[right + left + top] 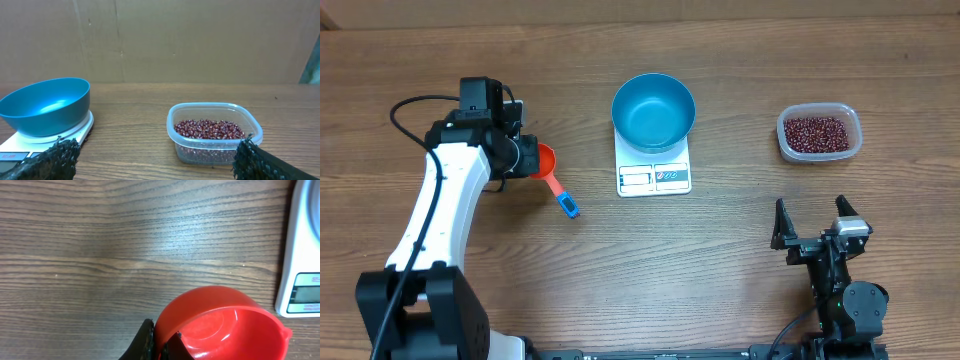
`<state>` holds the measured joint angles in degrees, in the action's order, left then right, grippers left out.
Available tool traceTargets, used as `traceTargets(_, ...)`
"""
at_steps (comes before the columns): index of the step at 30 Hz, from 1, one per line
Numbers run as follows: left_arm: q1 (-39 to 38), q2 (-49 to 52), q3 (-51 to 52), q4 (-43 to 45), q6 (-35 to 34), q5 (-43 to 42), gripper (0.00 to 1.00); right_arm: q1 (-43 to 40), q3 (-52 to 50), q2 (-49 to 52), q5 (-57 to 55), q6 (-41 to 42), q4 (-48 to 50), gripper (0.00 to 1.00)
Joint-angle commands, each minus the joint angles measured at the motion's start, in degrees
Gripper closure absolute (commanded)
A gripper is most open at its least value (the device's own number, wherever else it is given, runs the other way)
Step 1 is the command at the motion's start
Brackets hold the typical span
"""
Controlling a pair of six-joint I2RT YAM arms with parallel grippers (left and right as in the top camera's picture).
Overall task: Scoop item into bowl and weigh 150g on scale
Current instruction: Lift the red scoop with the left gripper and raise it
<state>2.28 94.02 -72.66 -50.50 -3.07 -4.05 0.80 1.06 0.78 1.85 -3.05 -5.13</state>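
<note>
My left fingers (146, 339) are pinched shut on the rim of the red scoop (225, 325), one finger inside the cup and one outside. In the overhead view the scoop's blue-tipped handle points toward 5 o'clock; I cannot tell whether it rests on the counter (720, 290). The scale (654, 177) lies at 3 o'clock from the scoop, near but apart. The blue bowl (653, 108) stands on the scale's 12 o'clock end, with the display showing at the 6 o'clock edge. My right fingers (780, 226) are spread wide and grip nothing. The beans (814, 130) lie heaped in the clear tub (855, 140), at 12 o'clock from my right fingers and 3 o'clock from the bowl, well apart from it.
</note>
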Motion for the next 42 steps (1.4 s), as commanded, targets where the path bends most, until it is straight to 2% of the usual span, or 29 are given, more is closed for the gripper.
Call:
traceTargets(1, -0.07, -2.62, 0.13, -0.81, 0.04, -0.04, 0.96, 0.11, -0.59, -0.59, -0.72, -0.24, 0.28, 0.00)
traceTargets(27, -0.07, -4.55, 0.04, -3.72, -0.39, -2.01, 0.96, 0.11, -0.59, -0.59, -0.72, -0.24, 0.28, 0.00)
traceTargets(42, -0.07, -14.58, 0.04, -4.76, -0.42, -3.10, 0.96, 0.11, -0.59, -0.59, -0.72, -0.24, 0.28, 0.00)
